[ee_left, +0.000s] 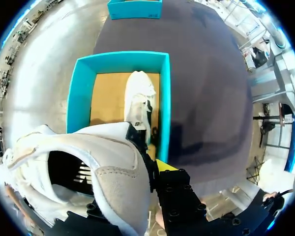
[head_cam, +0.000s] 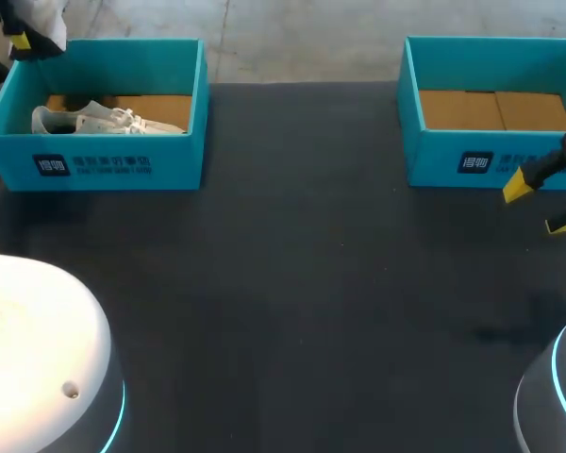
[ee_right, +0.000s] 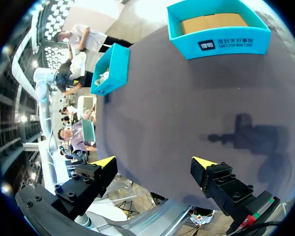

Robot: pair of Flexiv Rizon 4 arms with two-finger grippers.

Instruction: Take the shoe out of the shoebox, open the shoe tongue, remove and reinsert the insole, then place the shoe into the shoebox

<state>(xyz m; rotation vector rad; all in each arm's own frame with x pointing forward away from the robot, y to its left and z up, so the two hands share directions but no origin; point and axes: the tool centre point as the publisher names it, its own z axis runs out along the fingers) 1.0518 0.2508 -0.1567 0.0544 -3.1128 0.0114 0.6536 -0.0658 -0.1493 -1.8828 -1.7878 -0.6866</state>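
Observation:
My left gripper [head_cam: 24, 38] hangs over the far left corner of the left teal shoebox [head_cam: 104, 162], shut on the collar of a white shoe [ee_left: 103, 162] held above the box. Only a white scrap of that shoe [head_cam: 40, 13] shows in the head view. Beneath it, a second white shoe [head_cam: 94, 119] lies on the cardboard floor of the same box [ee_left: 81, 93], also seen from the left wrist [ee_left: 139, 101]. My right gripper [head_cam: 541, 206] stands open and empty in front of the right teal shoebox [head_cam: 453, 162], over the bare black table [ee_right: 187, 113].
The right shoebox [ee_right: 226, 42] holds only its cardboard floor. The wide black tabletop [head_cam: 302, 283] lies between the two boxes. The rounded white bases of my arms [head_cam: 38, 359] rise at the near corners.

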